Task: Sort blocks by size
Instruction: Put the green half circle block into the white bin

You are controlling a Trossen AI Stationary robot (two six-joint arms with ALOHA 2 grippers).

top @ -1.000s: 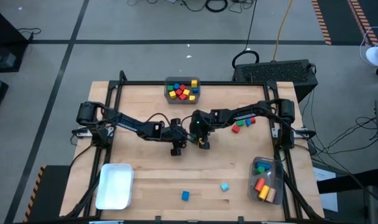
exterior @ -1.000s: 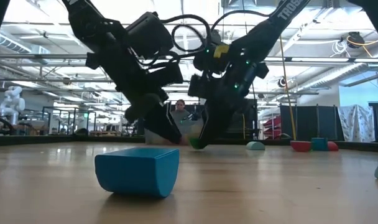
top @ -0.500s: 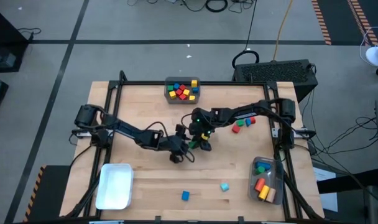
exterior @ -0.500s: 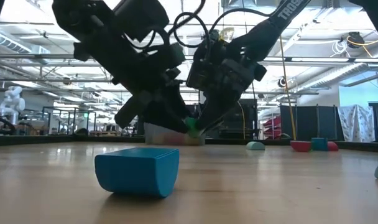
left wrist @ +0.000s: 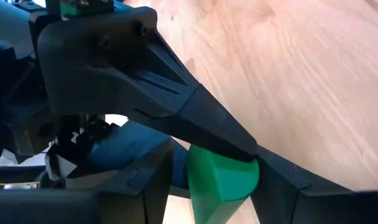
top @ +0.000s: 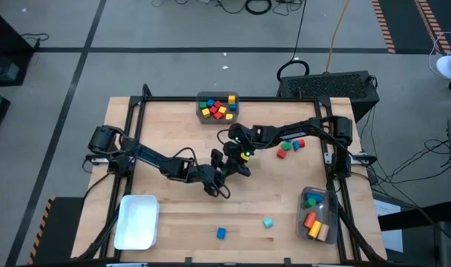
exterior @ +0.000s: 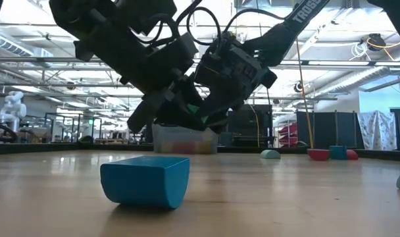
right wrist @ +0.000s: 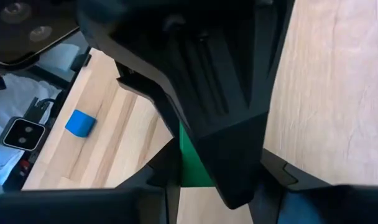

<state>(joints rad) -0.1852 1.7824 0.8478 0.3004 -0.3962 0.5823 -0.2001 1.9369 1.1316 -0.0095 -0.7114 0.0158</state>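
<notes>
A green block [left wrist: 221, 180] hangs over the middle of the table, and both grippers meet on it. My left gripper [top: 223, 176] reaches in from the table's left and my right gripper [top: 236, 166] from the right; each is shut on the block. In the low view the green block [exterior: 193, 108] shows as a small patch between the two dark hands, well above the tabletop. From above, the hands hide it. A blue block [top: 221, 233] and a cyan block [top: 268, 222] lie flat on the table near its front edge. My left gripper pinches the green block between its two fingers, on two opposite sides [left wrist: 198, 190]. The fingers slant downward from the table's left. The block is lifted clear of the table. My right gripper has the same block between its two fingers, and only a strip of a green face [right wrist: 190, 167] shows because the left hand's finger stands in front. One right finger [left wrist: 226, 140] lies on the block's upper face. The fingers slant downward from the table's right.
A grey bin [top: 217, 107] with several blocks stands at the far edge. A white bin [top: 136, 221] sits at the near left, and a clear bin [top: 317, 215] with blocks at the near right. Four loose blocks [top: 288, 147] lie right of the grippers.
Both grippers have risen together with the green block, which was down at the tabletop and now hangs clear. My left hand has swung toward the table's right and near edge and rolled. My right wrist has turned as well. Neither gripper has let go.
</notes>
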